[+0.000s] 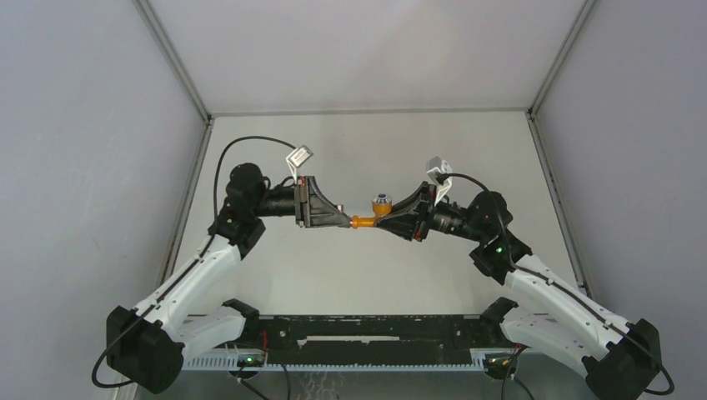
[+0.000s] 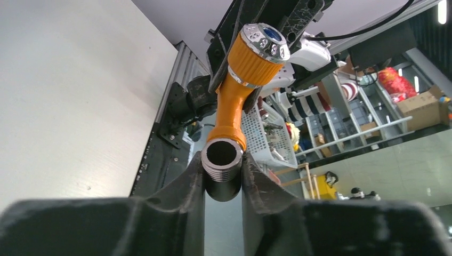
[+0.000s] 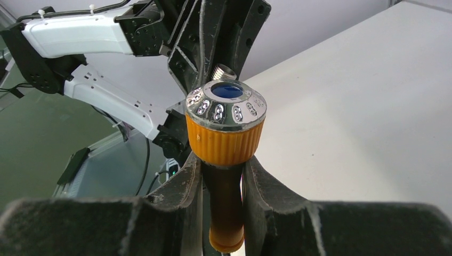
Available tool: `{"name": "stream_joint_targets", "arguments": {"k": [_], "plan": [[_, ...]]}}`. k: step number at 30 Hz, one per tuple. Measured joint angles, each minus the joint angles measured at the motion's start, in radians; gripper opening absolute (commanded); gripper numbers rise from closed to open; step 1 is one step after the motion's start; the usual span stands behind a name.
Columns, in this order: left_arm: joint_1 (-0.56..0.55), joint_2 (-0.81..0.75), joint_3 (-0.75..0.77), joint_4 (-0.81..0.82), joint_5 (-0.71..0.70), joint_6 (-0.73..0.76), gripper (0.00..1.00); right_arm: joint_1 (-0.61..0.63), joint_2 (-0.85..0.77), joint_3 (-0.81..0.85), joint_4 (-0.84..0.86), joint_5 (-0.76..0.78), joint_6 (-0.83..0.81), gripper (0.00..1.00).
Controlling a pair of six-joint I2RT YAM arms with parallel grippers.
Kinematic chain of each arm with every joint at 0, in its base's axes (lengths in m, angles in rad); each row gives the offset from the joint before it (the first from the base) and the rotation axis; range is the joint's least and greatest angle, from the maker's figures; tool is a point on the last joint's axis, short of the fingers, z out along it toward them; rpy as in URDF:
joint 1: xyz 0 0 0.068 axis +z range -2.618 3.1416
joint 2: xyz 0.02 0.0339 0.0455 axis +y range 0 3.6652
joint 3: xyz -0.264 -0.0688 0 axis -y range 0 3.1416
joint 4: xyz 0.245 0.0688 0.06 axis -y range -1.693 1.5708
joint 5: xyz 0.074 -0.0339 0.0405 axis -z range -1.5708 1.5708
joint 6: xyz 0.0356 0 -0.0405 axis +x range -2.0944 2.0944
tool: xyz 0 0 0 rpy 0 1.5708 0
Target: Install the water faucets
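Observation:
The orange T-shaped tap body (image 1: 369, 219) hangs in mid-air between both grippers above the table's middle. Its silvery round end (image 1: 383, 200) with a blue centre points up and away. My left gripper (image 1: 348, 222) is shut on the grey threaded metal fitting (image 2: 222, 162), which sits against the tap's orange neck (image 2: 230, 104). My right gripper (image 1: 392, 218) is shut on the tap's orange stem (image 3: 225, 205) just below the ribbed orange knob (image 3: 225, 140) and its silvery cap (image 3: 226, 104). The fitting's tip (image 3: 224, 71) shows behind the cap in the right wrist view.
The white table (image 1: 367, 150) lies under both arms, walled by grey panels on three sides. A black rail (image 1: 367, 333) with the arm bases runs along the near edge. The left arm's white links (image 3: 80, 40) show behind the tap.

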Motion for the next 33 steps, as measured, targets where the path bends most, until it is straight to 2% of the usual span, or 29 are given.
{"name": "stream_joint_targets", "arguments": {"k": [1, 2, 10, 15, 19, 20, 21, 24, 27, 33], "plan": [[0.000, 0.000, 0.000, 0.000, 0.005, 0.000, 0.04, -0.001, 0.001, 0.000, 0.001, -0.004, 0.002, 0.00], [0.001, 0.000, 0.000, 0.001, 0.011, -0.001, 0.01, -0.003, 0.003, 0.000, 0.003, -0.011, 0.008, 0.00], [0.004, -0.010, 0.000, -0.024, -0.014, 0.044, 0.00, -0.053, 0.060, 0.019, -0.002, -0.074, 0.171, 0.00], [0.006, -0.054, 0.000, -0.036, -0.068, 0.080, 0.00, -0.073, 0.143, 0.175, -0.201, -0.130, 0.253, 0.01], [0.006, -0.102, -0.022, -0.010, -0.131, 0.116, 0.00, -0.106, 0.242, 0.268, -0.278, -0.220, 0.389, 0.25], [0.006, -0.111, -0.036, -0.003, -0.146, 0.128, 0.00, -0.117, 0.273, 0.275, -0.283, -0.250, 0.447, 0.38], [0.006, -0.115, -0.048, 0.000, -0.158, 0.135, 0.00, -0.127, 0.296, 0.274, -0.278, -0.274, 0.494, 0.57], [0.001, -0.110, -0.081, 0.008, -0.201, 0.161, 0.00, -0.145, 0.356, 0.234, -0.240, -0.306, 0.650, 0.86], [-0.003, -0.092, -0.094, 0.024, -0.221, 0.164, 0.00, -0.145, 0.377, 0.212, -0.249, -0.324, 0.723, 0.99], [0.028, -0.071, -0.114, 0.135, -0.228, 0.078, 0.00, -0.177, 0.330, 0.213, -0.323, -0.340, 0.695, 1.00]]}}
